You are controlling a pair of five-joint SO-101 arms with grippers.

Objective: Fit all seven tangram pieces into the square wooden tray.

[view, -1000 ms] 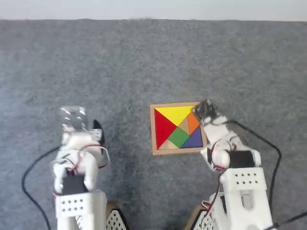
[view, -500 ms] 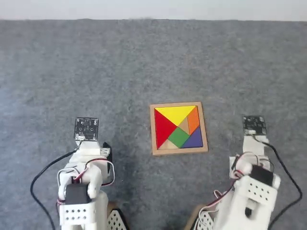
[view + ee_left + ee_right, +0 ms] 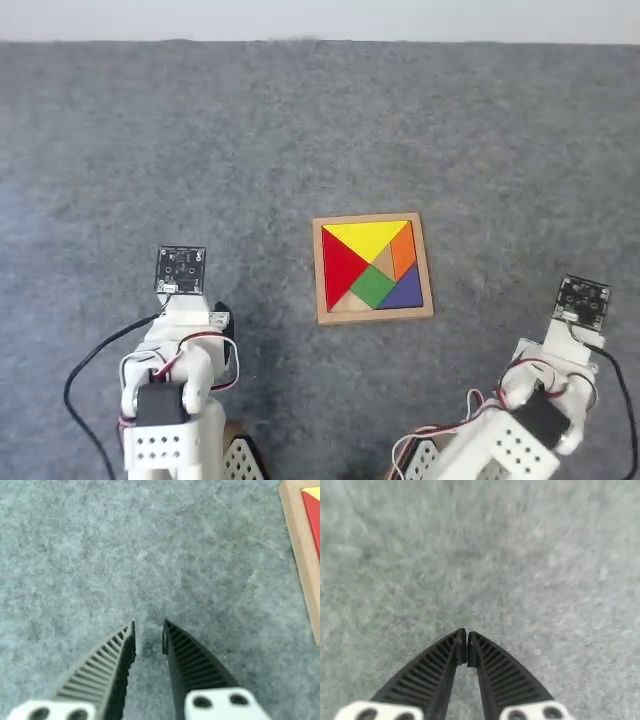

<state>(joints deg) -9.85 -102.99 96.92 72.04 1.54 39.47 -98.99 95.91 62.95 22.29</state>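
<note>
The square wooden tray (image 3: 322, 272) lies mid-table, holding a yellow triangle (image 3: 365, 237), red triangle (image 3: 340, 267), orange piece (image 3: 404, 252), green square (image 3: 372, 286), blue triangle (image 3: 407, 293) and pale wooden pieces, all flat inside the frame. The left arm (image 3: 172, 360) is folded back near its base, left of the tray. My left gripper (image 3: 148, 630) hangs over bare carpet with a narrow gap between its fingers and nothing in it; the tray's edge (image 3: 296, 545) shows off to one side. The right arm (image 3: 545, 395) sits at the lower right. My right gripper (image 3: 466, 636) is shut and empty above the carpet.
Grey carpet (image 3: 300, 130) covers the whole table. A pale wall strip runs along the far edge. Cables trail from both arm bases at the near edge.
The right arm has drawn back from the tray's right edge to the lower right corner. The left arm pulled back toward its base, then held still.
</note>
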